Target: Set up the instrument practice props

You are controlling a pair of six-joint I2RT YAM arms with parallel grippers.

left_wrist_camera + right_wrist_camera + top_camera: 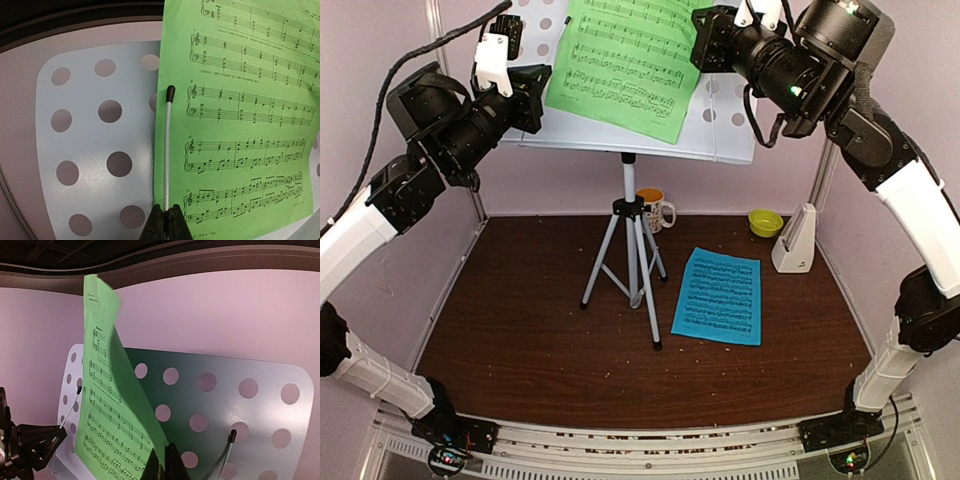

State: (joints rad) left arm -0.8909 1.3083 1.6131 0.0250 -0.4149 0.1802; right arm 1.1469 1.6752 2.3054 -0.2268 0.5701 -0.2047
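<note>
the music stand (725,125) stands upright on its tripod (632,250), so this part looks done. the green sheet (625,60) is on the face of the stand, about in its middle, but it is not flat: in the right wrist view its right side curls away from the stand's plate. the right gripper (162,449) has its fingers pressed together on the right edge of this sheet. the left gripper (166,210) is at the left part of the stand, with its fingers clamped on the stand's thin wire clip (169,145), which lies over the left edge of the green sheet. a second wire clip (229,442), on the right part of the stand, is free of the paper.

the blue sheet (718,296) lies flat on the table (520,340), in front of the stand and a little to its right, with nothing touching it. the metronome (795,240) stands further to the right of the stand.

i judge the task is in its first half: the green sheet must be laid flat and fixed, then the blue sheet and the metronome remain.
</note>
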